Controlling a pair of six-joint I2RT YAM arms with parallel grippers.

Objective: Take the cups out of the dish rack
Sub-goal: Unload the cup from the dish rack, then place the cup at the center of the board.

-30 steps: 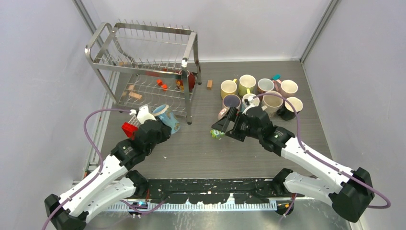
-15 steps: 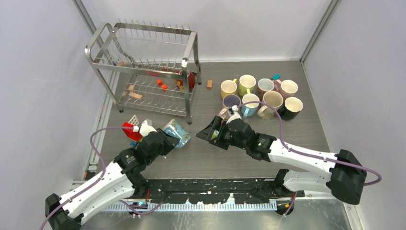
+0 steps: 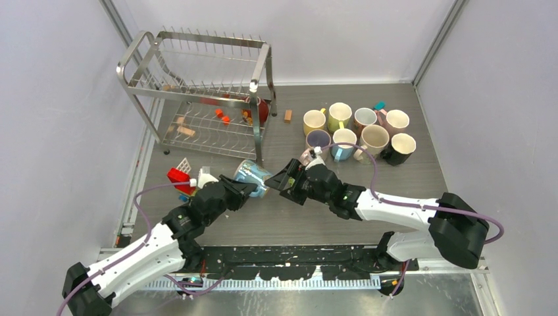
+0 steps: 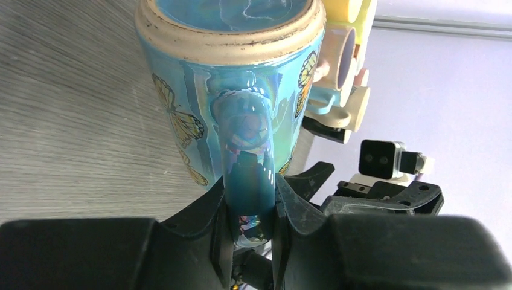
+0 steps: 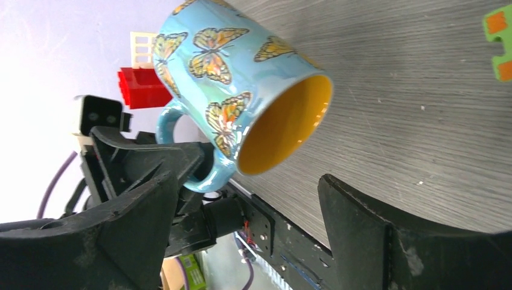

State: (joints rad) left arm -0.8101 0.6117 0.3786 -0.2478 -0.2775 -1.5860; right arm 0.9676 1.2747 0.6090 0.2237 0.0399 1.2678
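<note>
A light blue butterfly cup [image 3: 253, 173] with a yellow inside hangs tilted just above the table in front of the dish rack [image 3: 197, 92]. My left gripper [image 3: 245, 189] is shut on its handle [image 4: 247, 181], which sits clamped between both fingers. My right gripper [image 3: 281, 181] faces the cup's mouth [image 5: 284, 124], open, with a finger [image 5: 386, 235] on either side and nothing touching. A dark red cup [image 3: 258, 109] sits in the rack's lower tier. Several pastel cups [image 3: 355, 131] stand grouped at the right of the table.
Small toy blocks [image 3: 222, 117] lie on the rack's lower tier. A red block [image 3: 176, 178] and a white grid piece [image 3: 184, 163] lie left of my left gripper. A green block [image 5: 498, 42] lies near the right gripper. A wooden block [image 3: 287, 116] sits beside the rack.
My left gripper carried the blue cup right, away from the rack's front. My right arm swung left to meet it, and its jaws narrowed a little.
</note>
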